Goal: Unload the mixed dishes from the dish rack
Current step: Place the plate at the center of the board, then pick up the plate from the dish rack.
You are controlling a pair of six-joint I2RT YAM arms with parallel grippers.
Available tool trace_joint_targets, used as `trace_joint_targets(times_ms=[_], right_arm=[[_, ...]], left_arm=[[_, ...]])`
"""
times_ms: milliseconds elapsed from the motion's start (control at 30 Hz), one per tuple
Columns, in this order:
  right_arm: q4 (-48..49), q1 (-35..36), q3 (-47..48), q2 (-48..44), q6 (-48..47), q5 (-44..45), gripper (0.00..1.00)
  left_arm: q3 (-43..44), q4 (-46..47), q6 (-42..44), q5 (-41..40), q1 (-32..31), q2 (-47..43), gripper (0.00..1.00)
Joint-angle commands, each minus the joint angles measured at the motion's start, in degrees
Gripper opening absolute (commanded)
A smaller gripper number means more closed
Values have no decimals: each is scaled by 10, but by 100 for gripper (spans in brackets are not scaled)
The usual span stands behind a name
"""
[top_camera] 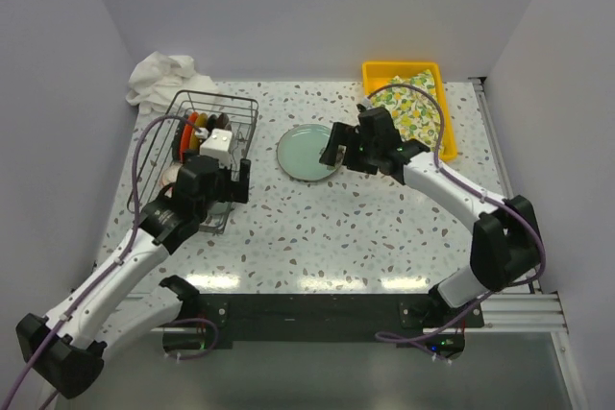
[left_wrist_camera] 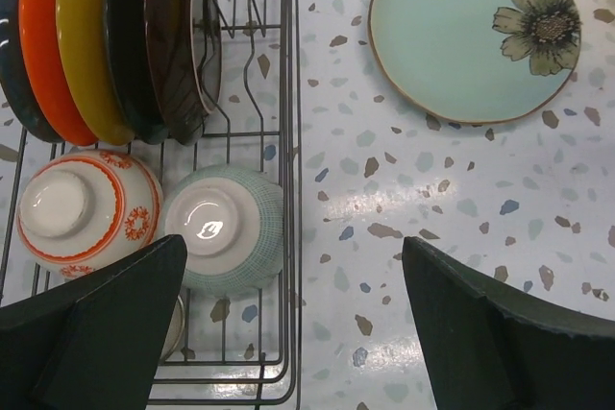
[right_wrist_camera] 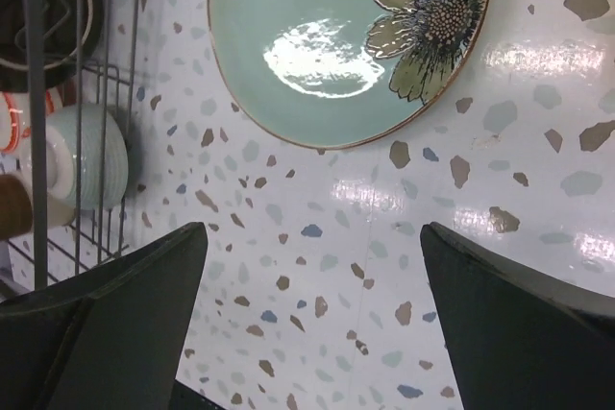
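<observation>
Dish rack (top_camera: 219, 96) partly behind left claw (top_camera: 219, 189)

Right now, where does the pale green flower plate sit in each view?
Top external: pale green plate at mid-table, right of the dish rack.
Left wrist: plate upper right corner.
Right wrist: plate top centre.
Shared landmark: the dish rack, left of the plate in all three.

**3 views, 1 shared plate**

The top external view looks down from high at the near side over the whole tabletop (top_camera: 317, 228). Both wrist views face down from close by, sharing the pale green plate (left_wrist_camera: 471, 31) and the dish rack (left_wrist_camera: 291, 93) edge.
</observation>
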Motion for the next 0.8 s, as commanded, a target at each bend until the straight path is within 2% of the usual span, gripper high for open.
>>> trace_joint_targets(times_ms=[0,100,333,467,700,767], right_arm=[[-43,1,-24,-59,-68,1,97],[-71,9,-23,-75,-94,-14,98],[-31,33,-102,-176,-132,18,98],[-40,33,-125,-210,-155,29,98],[-37,34,-150,-241,-168,37,98],[-31,34,-155,-249,-167,37,98]], left_arm=[[46,62,20,-52,2,46,100],[87,56,27,-80,7,104,99],[151,73,54,-107,40,221,95],[171,89,78,-111,78,263,88],[220,98,104,-86,129,333,68],[234,97,109,-70,141,357,65]])
